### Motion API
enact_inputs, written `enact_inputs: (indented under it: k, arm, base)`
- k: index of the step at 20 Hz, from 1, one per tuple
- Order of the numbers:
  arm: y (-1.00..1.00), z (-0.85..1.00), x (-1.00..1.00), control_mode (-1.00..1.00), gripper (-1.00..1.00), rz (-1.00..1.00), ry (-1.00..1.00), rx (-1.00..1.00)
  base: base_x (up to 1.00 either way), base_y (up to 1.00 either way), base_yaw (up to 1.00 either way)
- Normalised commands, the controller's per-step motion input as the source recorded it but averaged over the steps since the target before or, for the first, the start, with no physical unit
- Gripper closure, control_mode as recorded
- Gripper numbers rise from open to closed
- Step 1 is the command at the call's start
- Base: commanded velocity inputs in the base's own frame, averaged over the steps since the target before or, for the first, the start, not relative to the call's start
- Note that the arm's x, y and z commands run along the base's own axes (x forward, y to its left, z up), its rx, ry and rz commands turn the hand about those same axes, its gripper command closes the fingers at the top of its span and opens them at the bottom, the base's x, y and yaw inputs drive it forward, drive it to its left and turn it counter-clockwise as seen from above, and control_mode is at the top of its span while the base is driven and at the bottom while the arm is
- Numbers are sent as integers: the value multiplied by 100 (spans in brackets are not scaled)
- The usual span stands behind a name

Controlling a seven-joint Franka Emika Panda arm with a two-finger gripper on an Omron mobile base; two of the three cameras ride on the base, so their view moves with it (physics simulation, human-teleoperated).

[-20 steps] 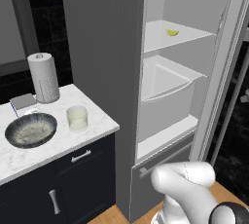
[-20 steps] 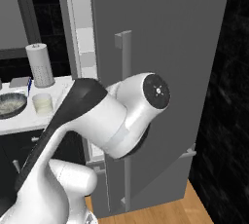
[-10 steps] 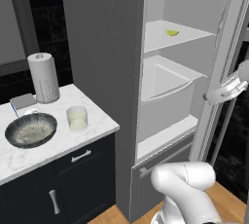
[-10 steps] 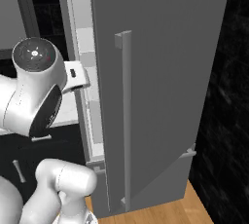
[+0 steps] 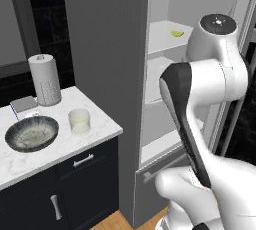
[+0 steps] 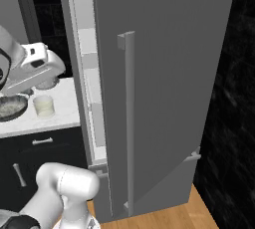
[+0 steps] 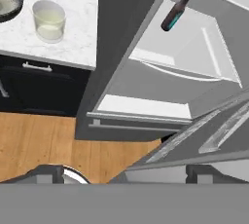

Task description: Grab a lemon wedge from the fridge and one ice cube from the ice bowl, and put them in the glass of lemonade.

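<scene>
Between frames, we saw the arm swing up before the open fridge [image 5: 150, 124], gripper [image 7: 121, 172] spread and empty. On its upper shelf lay the lemon wedge [image 5: 177, 34], long axis roughly along the shelf front. We judged it light, soft and slippery, best pinched across its rind.

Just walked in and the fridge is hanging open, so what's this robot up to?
The white arm is raised in front of the tall dark grey fridge, whose door stands open. Its gripper is open and empty. The tiny yellow-green lemon wedge lies on an upper shelf, untouched. On the marble counter, the clear glass of lemonade stands beside the wide dark ice bowl.
</scene>
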Motion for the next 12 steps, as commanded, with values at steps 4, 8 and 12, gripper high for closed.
enact_inputs:
  k: [4,8,12]
  arm:
    - [0,-31,99,-100,-100,-15,18,-28]
    - [-3,-54,92,-100,-100,-11,5,-20]
    - [-21,-52,61,-100,-100,-11,0,-18]
  base:
    - [0,0,0]
    - [0,0,0]
    - [0,0,0]
